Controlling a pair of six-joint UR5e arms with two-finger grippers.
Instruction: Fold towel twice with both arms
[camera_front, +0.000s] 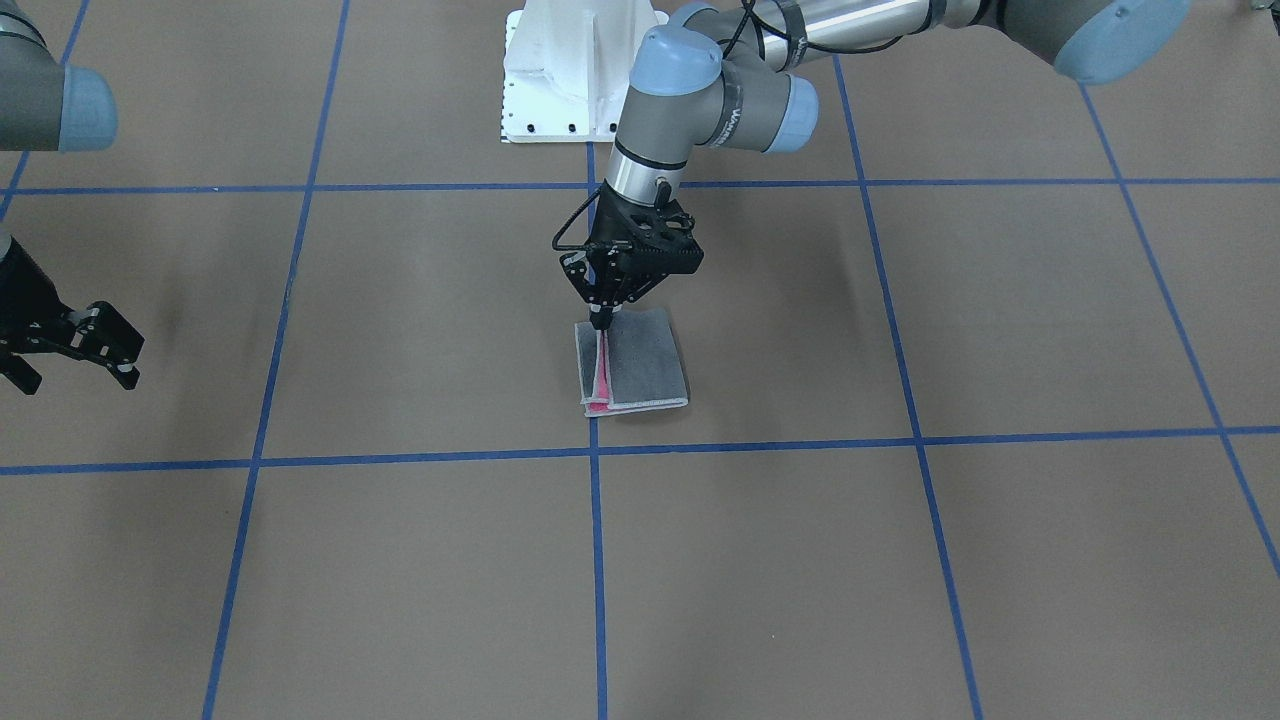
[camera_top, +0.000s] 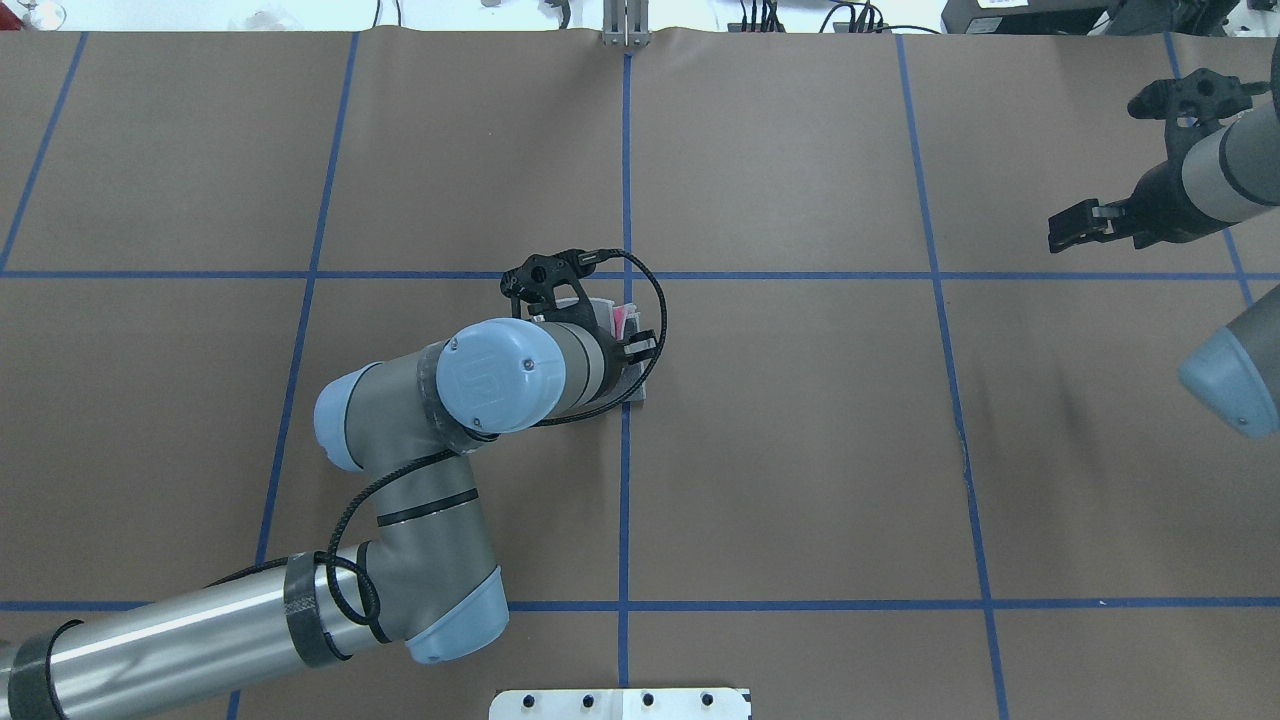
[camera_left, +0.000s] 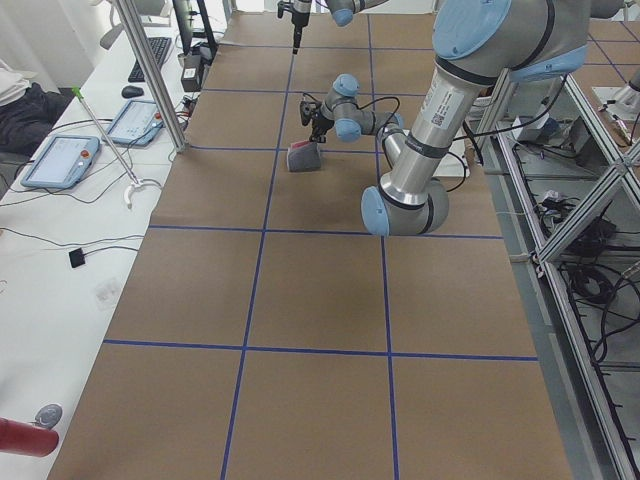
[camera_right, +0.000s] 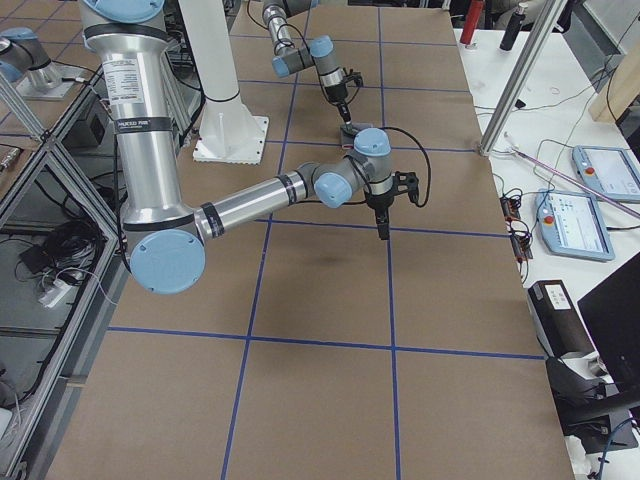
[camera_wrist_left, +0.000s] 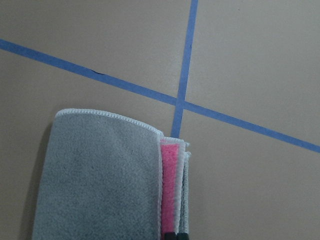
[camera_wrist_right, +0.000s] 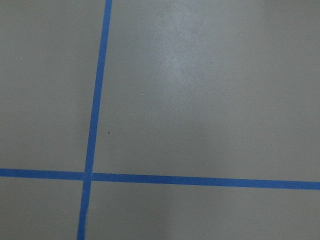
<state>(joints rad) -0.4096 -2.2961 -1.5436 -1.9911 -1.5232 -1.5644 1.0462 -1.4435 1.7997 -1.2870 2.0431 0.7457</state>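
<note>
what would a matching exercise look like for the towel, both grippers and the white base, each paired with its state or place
Things:
1. towel
2. left gripper
3. right gripper
4. white pedestal base

States or places:
a. open, far off to the side, holding nothing
b. folded, grey outside, a pink strip showing along one edge
c. standing at the robot's side, beyond the towel in the front-facing view
d. shut, pinching the towel's edge

Pairs: 1-b, 2-d, 3-a, 4-c
</note>
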